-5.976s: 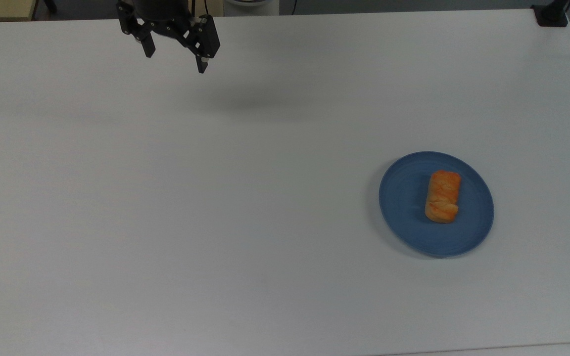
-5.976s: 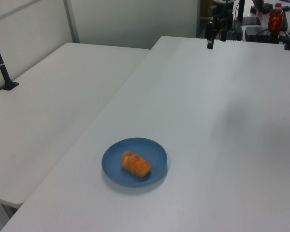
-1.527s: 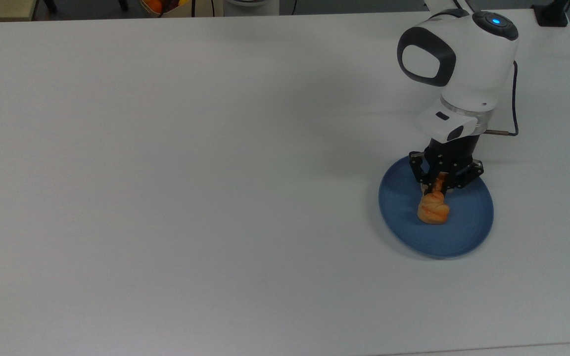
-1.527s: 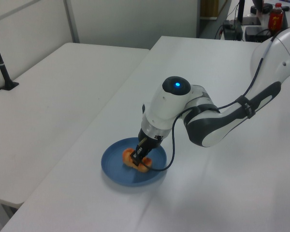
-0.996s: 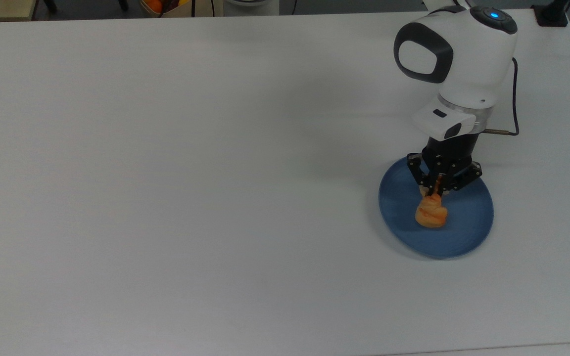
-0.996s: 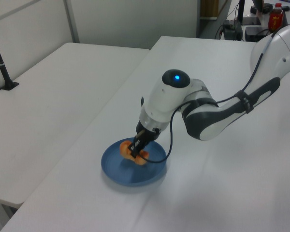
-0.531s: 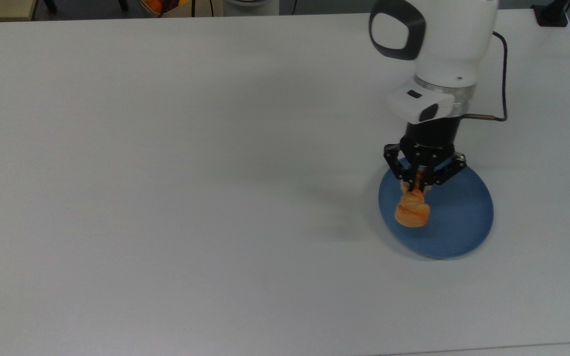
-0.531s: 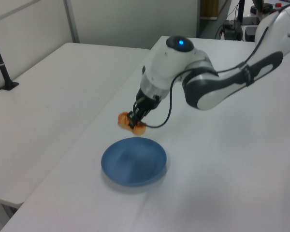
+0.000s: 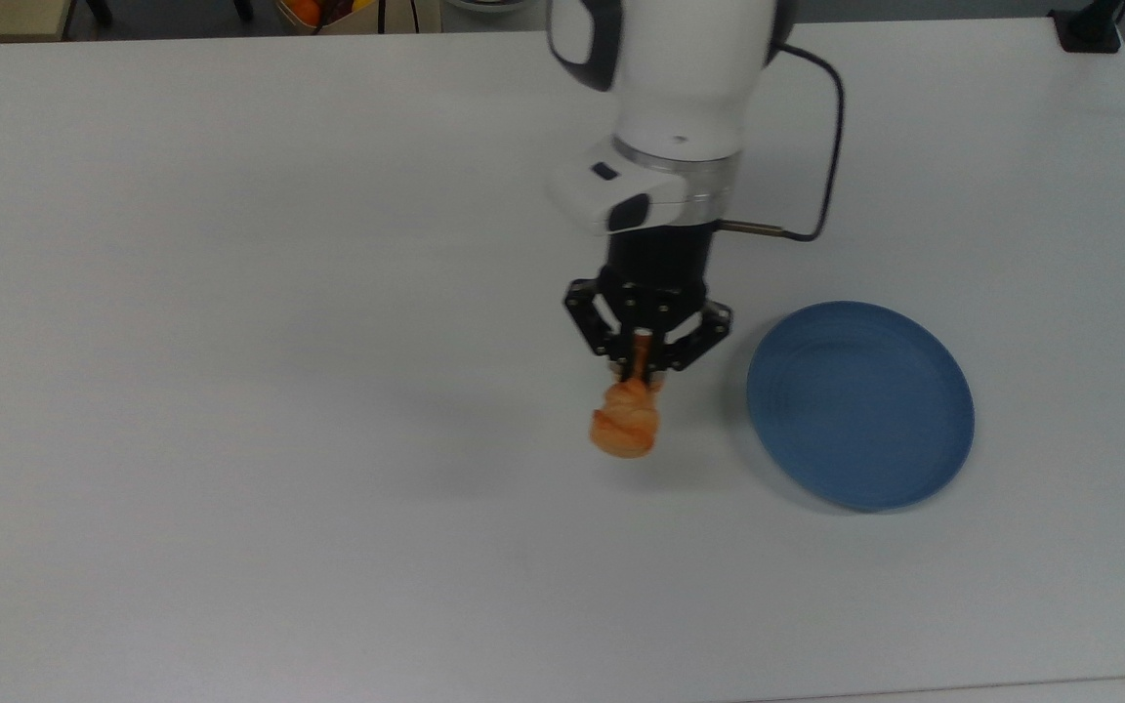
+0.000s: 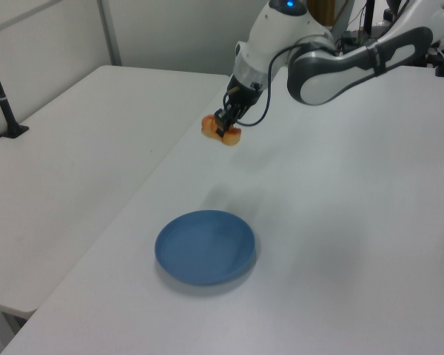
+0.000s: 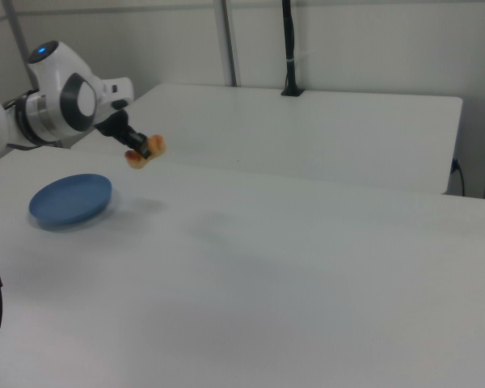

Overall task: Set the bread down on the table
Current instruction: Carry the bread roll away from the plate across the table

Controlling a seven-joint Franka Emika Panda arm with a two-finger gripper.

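The claw [image 9: 638, 369] is closed on the bread [image 9: 625, 421], and its two black fingers pinch the middle of the roll so that an end of the roll sticks out on either side of them. In the left view the bread [image 10: 221, 129] is clearly in the air, high above the white counter [image 10: 370, 222], and a soft shadow lies on the counter under it. In the right view the bread [image 11: 145, 150] is also lifted, held by the claw [image 11: 136, 150] at the end of the white arm [image 11: 65, 101]. The blue plate [image 9: 860, 403] lies flat on the counter [image 9: 230, 391] and has nothing on it. In the top view the bread is to the left of the plate, apart from its rim, with a strip of bare counter between them. In the left view the plate [image 10: 206, 246] is nearer to the camera than the bread, and in the right view the plate [image 11: 71, 199] is lower and to the left of the bread. A black cable [image 9: 821, 146] goes from the wrist of the arm [image 9: 670, 88] in a curve over the counter. A second white counter [image 10: 66, 170] stands beside the first one, on the left view's left, with a black post [image 10: 3, 100] fixed on it.
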